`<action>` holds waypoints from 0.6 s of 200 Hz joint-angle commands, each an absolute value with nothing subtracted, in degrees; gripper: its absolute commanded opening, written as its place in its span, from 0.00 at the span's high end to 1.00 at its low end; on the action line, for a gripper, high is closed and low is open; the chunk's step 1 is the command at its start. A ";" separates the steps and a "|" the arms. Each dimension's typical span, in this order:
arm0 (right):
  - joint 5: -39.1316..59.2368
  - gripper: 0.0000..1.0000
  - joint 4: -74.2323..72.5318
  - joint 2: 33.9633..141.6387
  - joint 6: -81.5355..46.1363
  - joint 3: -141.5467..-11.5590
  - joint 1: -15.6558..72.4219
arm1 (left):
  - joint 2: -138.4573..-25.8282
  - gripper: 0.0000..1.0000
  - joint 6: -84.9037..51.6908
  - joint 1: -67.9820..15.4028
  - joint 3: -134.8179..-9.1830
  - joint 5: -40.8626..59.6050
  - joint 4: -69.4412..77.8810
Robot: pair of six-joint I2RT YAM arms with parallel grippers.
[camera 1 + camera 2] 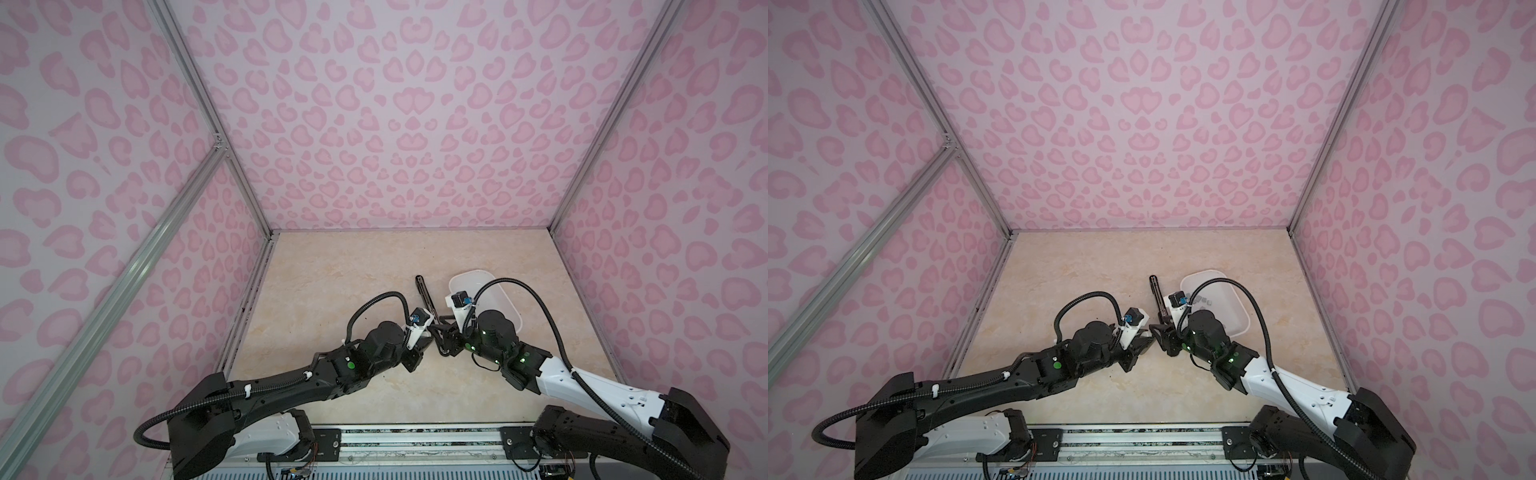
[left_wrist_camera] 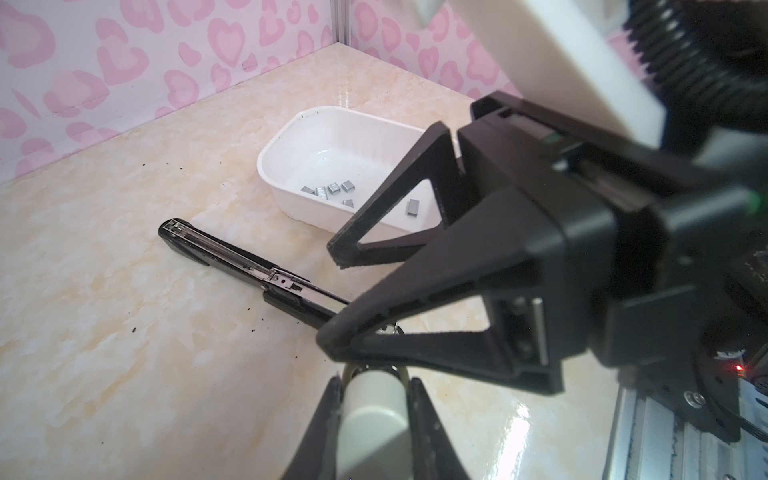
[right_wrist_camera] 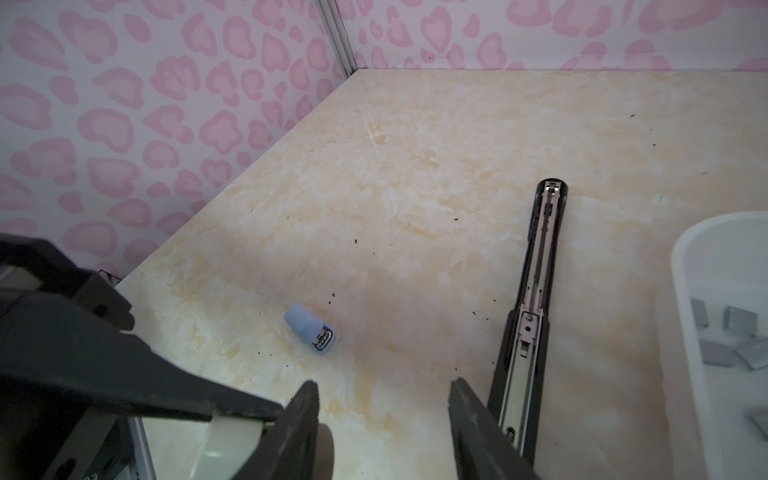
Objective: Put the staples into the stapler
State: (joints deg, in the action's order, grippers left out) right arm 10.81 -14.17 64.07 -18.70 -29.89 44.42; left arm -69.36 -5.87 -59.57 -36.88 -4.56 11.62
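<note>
The black stapler (image 2: 232,253) (image 3: 540,257) lies folded open on the table, metal channel up, in both top views (image 1: 424,295) (image 1: 1157,297). Several grey staples (image 2: 328,191) (image 3: 731,328) (image 1: 1202,301) lie in the white tray (image 2: 270,166). My left gripper (image 2: 374,382) (image 1: 424,340) is shut on a white cylindrical piece (image 2: 370,415) (image 3: 228,440). My right gripper (image 3: 384,419) (image 2: 332,299) (image 1: 441,336) faces it tip to tip and stands open with nothing between its fingers. One of the right gripper's fingers (image 3: 473,424) overlaps the stapler's near end in my right wrist view, but is well above it.
The white tray (image 1: 498,303) (image 1: 1204,272) (image 3: 681,266) sits right of the stapler, partly under my right arm. A small light-blue object (image 3: 311,328) lies on the table left of the stapler. Dark specks dot the marble top; pink walls close three sides.
</note>
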 commanded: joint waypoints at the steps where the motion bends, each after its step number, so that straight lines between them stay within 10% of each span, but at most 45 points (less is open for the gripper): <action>1: 11.45 0.50 -13.40 66.46 -17.93 -31.38 44.88 | -69.03 0.96 -5.30 -59.49 -37.62 -5.17 12.94; 120: 12.02 0.54 -13.39 71.89 -17.90 -33.42 46.97 | -61.22 0.96 -5.66 -59.41 -32.35 -8.25 17.47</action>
